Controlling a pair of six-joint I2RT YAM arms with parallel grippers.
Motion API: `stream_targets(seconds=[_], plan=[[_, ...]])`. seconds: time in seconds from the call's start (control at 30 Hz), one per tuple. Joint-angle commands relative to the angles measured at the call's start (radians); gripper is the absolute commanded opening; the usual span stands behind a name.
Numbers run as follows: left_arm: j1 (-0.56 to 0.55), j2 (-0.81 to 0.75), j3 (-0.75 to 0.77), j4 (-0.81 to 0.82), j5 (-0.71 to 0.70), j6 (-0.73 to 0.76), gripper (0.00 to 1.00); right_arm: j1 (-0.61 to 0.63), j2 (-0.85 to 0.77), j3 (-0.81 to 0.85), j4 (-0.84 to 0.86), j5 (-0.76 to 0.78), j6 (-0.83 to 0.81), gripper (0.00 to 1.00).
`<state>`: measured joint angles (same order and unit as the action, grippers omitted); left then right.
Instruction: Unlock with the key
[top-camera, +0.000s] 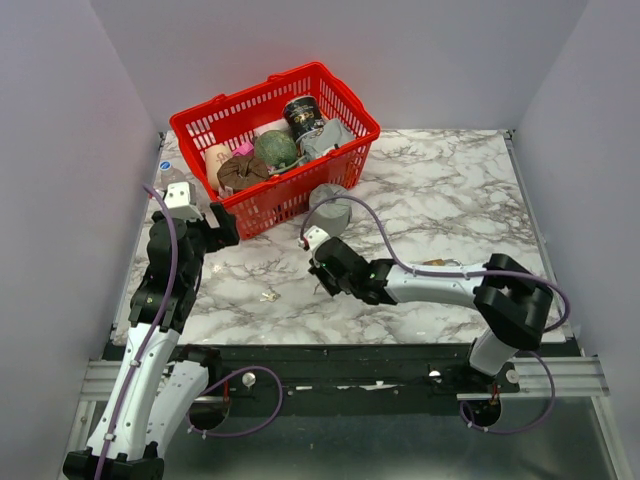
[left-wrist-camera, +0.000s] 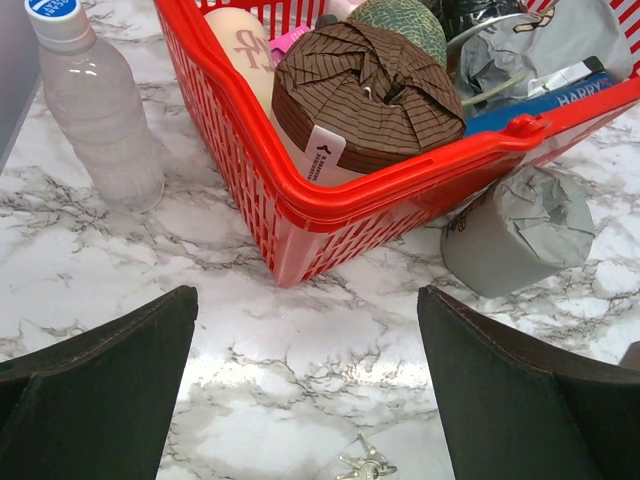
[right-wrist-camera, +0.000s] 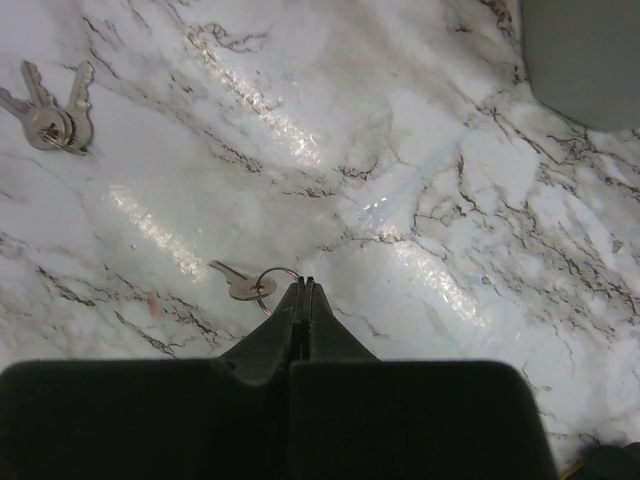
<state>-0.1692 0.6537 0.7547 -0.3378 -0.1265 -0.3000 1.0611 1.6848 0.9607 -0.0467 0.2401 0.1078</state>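
The right gripper (right-wrist-camera: 303, 288) sat closed tight, low over the marble table (right-wrist-camera: 430, 230), its tips touching the ring of a single key (right-wrist-camera: 236, 284); a key bunch (right-wrist-camera: 50, 118) lay apart; the left gripper (left-wrist-camera: 306, 320) hung spread wide near the red basket (left-wrist-camera: 330, 205).

Left arm (top-camera: 150, 330): white lower links, black upper housings. Left cable (top-camera: 175, 245): purple, round, routed along the arm with a loop at its base. Left gripper (left-wrist-camera: 307, 292): black, with a white block at 10 o'clock of it in the top view. Its 2 left fingers (left-wrist-camera: 100, 390) are matte black wedges. Right arm (top-camera: 440, 285): white link between black housings. Right cable (top-camera: 384, 243): purple. Right gripper (right-wrist-camera: 303, 285): black, white block at 11 o'clock. Its 2 right fingers (right-wrist-camera: 265, 350) taper to thin edges.
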Motion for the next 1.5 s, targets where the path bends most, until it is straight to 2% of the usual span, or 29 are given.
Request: stream_targets(seconds=[0.0, 0.23, 0.4, 0.5, 0.7, 0.9, 1.23, 1.47], plan=[[0.008, -0.017, -0.012, 0.029, 0.066, 0.015, 0.99, 0.008, -0.080, -0.028, 0.021, 0.047, 0.021, 0.01], [-0.006, -0.032, -0.031, 0.106, 0.358, 0.038, 0.99, 0.008, -0.191, -0.054, 0.019, 0.076, 0.016, 0.01], [-0.055, -0.019, -0.064, 0.206, 0.790, 0.065, 0.99, 0.007, -0.279, -0.066, 0.021, 0.084, 0.013, 0.01], [-0.098, 0.012, -0.077, 0.267, 0.873, 0.041, 0.99, 0.005, -0.347, -0.063, 0.013, 0.084, -0.002, 0.01], [-0.208, 0.112, -0.066, 0.333, 0.955, -0.008, 0.99, 0.002, -0.514, -0.045, 0.004, 0.036, -0.025, 0.01], [-0.288, 0.197, -0.060, 0.554, 1.062, -0.114, 0.99, -0.027, -0.655, -0.010, 0.007, -0.070, -0.008, 0.01], [-0.427, 0.351, 0.070, 0.556, 1.120, -0.080, 0.99, -0.067, -0.749, 0.023, 0.011, -0.232, 0.032, 0.01], [-0.443, 0.391, 0.094, 0.586, 1.104, -0.067, 0.99, -0.069, -0.755, 0.007, 0.080, -0.314, 0.075, 0.01]])
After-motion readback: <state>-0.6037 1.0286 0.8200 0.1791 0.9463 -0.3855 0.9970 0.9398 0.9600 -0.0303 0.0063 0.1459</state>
